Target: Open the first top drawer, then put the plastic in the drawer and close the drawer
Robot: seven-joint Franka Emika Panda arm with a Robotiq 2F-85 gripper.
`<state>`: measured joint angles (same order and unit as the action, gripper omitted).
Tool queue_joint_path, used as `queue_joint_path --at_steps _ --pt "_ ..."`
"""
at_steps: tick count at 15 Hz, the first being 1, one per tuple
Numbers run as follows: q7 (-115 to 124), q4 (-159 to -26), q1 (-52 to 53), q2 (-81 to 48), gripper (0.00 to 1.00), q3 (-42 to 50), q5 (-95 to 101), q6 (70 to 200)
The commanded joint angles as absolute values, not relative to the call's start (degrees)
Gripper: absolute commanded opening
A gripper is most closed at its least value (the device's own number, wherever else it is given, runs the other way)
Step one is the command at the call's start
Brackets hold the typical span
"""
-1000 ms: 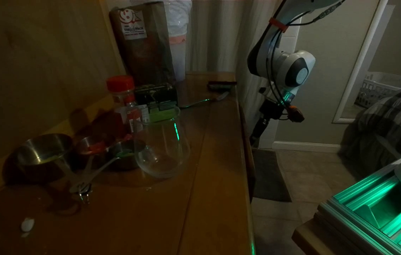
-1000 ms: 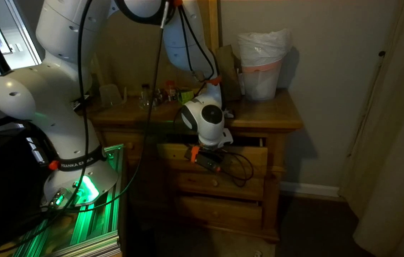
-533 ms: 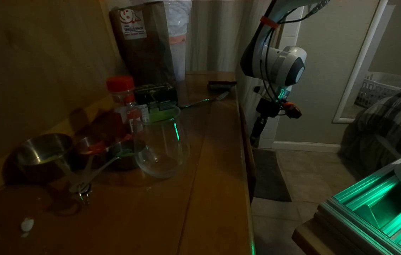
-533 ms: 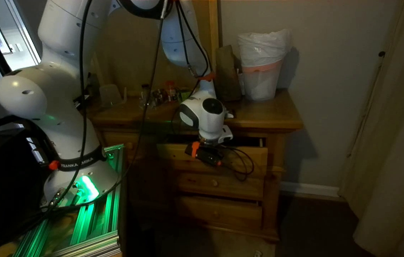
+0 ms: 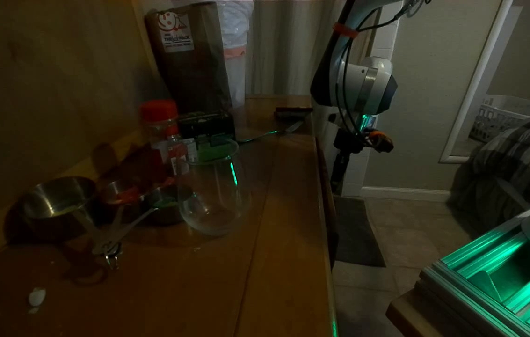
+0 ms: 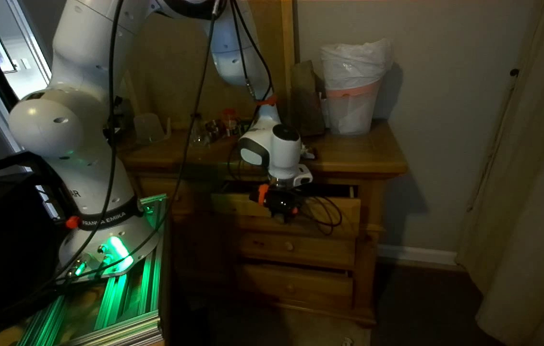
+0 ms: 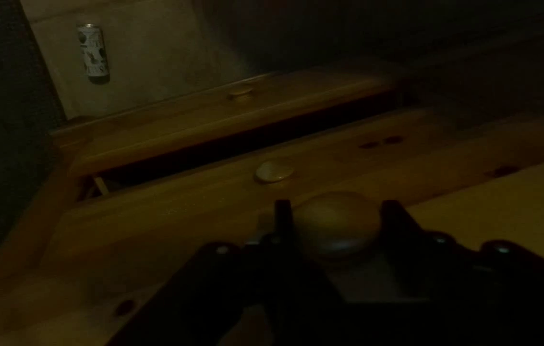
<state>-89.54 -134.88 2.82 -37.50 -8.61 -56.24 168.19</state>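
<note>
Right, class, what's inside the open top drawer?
An exterior view shows a dark gap above the top drawer's front, partly covered by the robot arm; any contents can't be seen.

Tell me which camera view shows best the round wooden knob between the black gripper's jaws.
The wrist view: the round wooden knob is close up, though dim, between the jaws of the black gripper. Both exterior views show the gripper at the open wooden drawer, but I cannot discern the knob.
</note>
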Motion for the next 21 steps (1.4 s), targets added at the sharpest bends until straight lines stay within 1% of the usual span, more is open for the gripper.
queue_joint_path --at_steps 1,5,13,14,15,16,17,18,20,21 --pt "-86.03 -136.95 7.11 -36.93 0.25 -0.99 -51.33 171.40" --pt "-83.26 -136.90 11.41 -36.89 0.25 2.20 -50.78 170.73" --pt "-82.45 -136.66 15.96 -36.95 0.25 5.76 -51.04 169.99" --pt "-83.10 -136.46 15.90 -36.90 0.29 5.58 -51.59 169.75" --pt "-83.11 -136.44 16.34 -36.93 0.74 6.03 -51.42 169.61" --pt "-83.13 -136.54 16.47 -36.78 0.73 6.18 -51.54 169.83" --pt "-82.96 -136.62 16.92 -36.82 0.76 6.58 -51.36 170.28" --pt "-83.10 -136.56 17.21 -37.09 0.81 7.13 -51.41 170.75" --pt "-82.95 -136.72 18.14 -37.50 0.95 8.56 -50.83 171.16" --pt "-82.84 -136.77 18.59 -37.73 1.00 9.28 -50.54 171.35"
